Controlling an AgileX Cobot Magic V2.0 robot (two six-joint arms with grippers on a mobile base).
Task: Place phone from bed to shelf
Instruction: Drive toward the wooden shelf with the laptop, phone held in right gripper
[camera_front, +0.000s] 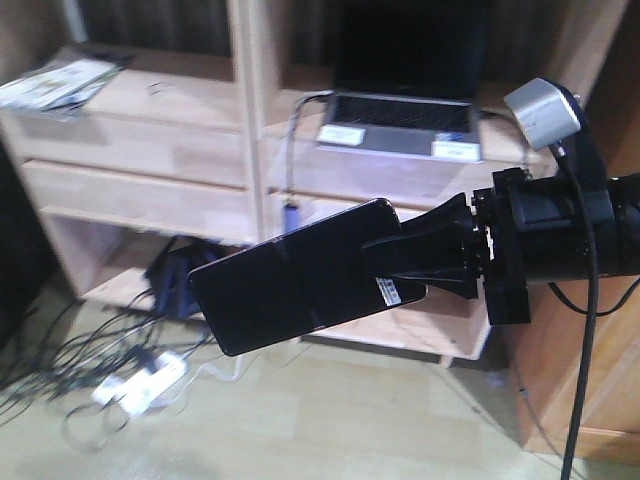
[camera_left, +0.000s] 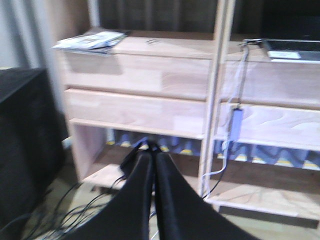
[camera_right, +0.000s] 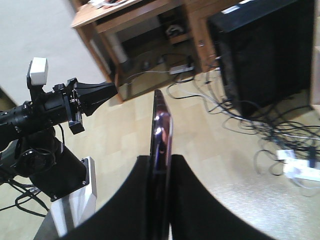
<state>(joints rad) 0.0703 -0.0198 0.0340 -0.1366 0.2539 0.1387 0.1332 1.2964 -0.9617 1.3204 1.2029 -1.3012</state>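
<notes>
Holding laptop (camera_front: 400, 125): shelf (camera_front: 170, 150); phone (camera_front: 285, 285): right gripper (camera_front: 385, 268)

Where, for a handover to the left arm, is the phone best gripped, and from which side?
Probably the phone by its free end beyond the crease: the right tool clamps the sticker end, leaving the other half bare, jutting toward the robot's left. Come from that side, pinching the broad faces.

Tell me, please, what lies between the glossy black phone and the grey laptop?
The front edge of the pale wooden shelf, below the laptop and above the phone, in the front-facing view.
</notes>
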